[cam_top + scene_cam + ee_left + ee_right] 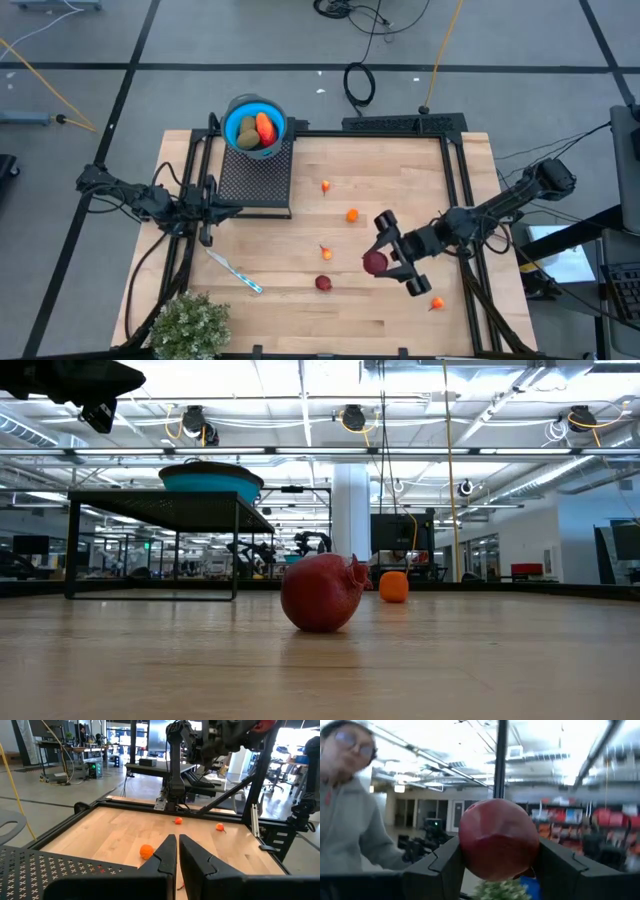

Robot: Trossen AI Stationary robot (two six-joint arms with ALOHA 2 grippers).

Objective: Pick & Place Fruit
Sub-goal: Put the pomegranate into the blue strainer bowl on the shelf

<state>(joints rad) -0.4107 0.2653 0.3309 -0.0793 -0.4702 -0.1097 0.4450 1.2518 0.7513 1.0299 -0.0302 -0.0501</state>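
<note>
Above wooden table [400, 180], dark red fruit [374, 263] clamped between right pincer [385, 262] fingers (seemingly lifted)

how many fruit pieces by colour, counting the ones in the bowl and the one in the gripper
dark red: 2, one held in the right gripper, one on the table
small orange or red-orange: 4
olive-brown, in the blue bowl: 2
long red-orange, in the bowl: 1
total: 9
</note>
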